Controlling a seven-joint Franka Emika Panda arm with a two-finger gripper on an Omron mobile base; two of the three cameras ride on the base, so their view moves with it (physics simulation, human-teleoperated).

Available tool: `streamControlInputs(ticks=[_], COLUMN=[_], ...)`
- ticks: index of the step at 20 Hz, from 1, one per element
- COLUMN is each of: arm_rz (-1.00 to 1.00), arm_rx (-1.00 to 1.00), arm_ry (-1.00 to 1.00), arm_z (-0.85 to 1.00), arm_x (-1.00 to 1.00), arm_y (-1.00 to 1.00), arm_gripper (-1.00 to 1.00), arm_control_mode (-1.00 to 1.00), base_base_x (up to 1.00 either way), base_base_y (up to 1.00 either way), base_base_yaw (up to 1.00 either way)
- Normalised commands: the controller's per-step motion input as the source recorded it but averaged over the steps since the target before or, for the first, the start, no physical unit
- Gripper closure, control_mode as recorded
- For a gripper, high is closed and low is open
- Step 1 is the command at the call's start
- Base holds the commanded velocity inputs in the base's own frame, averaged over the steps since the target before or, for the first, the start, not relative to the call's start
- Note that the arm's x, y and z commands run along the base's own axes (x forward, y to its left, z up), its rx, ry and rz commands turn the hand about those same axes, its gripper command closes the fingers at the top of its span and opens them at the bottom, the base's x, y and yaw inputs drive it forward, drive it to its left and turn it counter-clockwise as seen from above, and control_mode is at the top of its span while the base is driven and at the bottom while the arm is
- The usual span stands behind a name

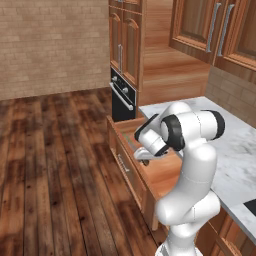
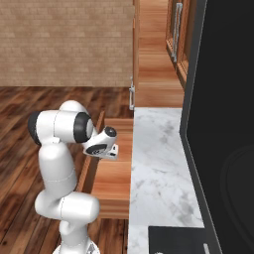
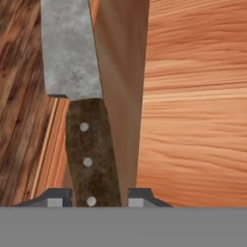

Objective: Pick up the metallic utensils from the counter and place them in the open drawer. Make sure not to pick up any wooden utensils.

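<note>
Drawer [image 3: 193, 120] below; knife [image 3: 84, 120] between claw [image 3: 94, 198] tips

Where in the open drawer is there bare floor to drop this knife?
The light-brown wooden drawer floor is bare from the gripper back to the marble counter edge. It is tight at the reddish drawer front wall, where the dark-handled silver knife is held between the claw tips.
</note>
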Motion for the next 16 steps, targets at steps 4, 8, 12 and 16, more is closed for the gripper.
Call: streamControlInputs(ticks=[4,8,12,16], arm_rz=[0.00,0.00,0.00,-0.03], arm_rx=[0.00,0.00,0.00,0.00], arm_ry=[-0.01,-0.04,-0.03,-0.02], arm_z=[-0.28,-0.19,-0.06,0.00], arm_x=[0.00,0.00,0.15,0.36], arm_y=[0.35,0.30,0.08,0.00], arm_gripper=[1.00,1.00,1.00,1.00], arm_control_mode=[-1.00,-1.00,-1.00,-1.00], base_base_x=[0.00,0.00,0.00,0.00], base_base_y=[0.00,0.00,0.00,0.00], base_base_yaw=[0.00,0.00,0.00,0.00])
